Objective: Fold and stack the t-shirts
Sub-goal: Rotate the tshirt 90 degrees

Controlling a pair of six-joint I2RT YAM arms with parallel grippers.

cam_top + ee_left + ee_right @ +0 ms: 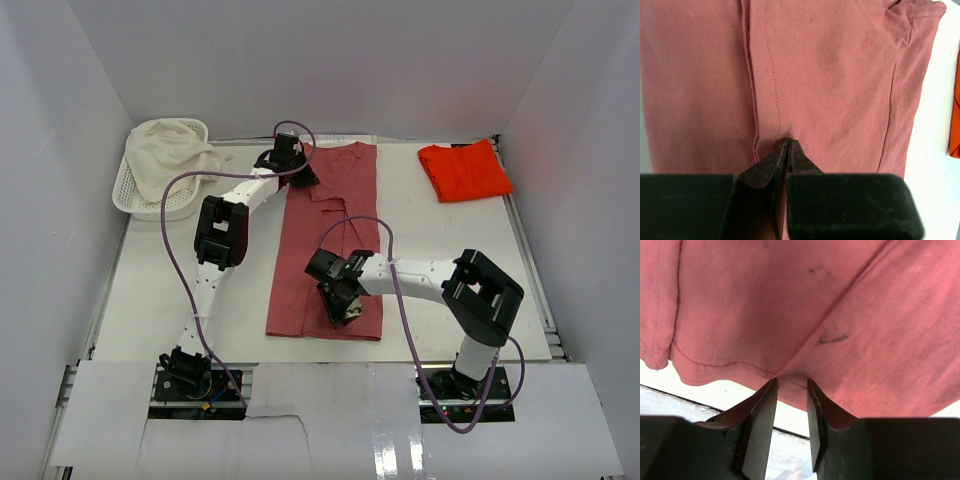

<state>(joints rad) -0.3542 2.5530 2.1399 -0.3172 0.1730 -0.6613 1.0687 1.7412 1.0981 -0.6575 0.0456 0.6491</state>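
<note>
The dusty rose-red t-shirt (330, 230) lies folded into a long strip down the middle of the table. My left gripper (297, 163) is at its far left corner; in the left wrist view the gripper (787, 142) is shut, pinching a fold of the rose-red t-shirt (840, 75). My right gripper (342, 303) is over the near end; in the right wrist view the gripper (791, 382) is partly open at the hem of the rose-red t-shirt (790, 305), which lies flat on the table. The bright orange-red t-shirt (465, 170) lies folded at the back right, and its edge shows in the left wrist view (955, 120).
A white lattice basket (135, 195) holding a pale cloth (170, 145) stands at the back left. White walls close in the table on three sides. Purple cables loop over both arms. The table's near edge (685, 405) shows beyond the hem.
</note>
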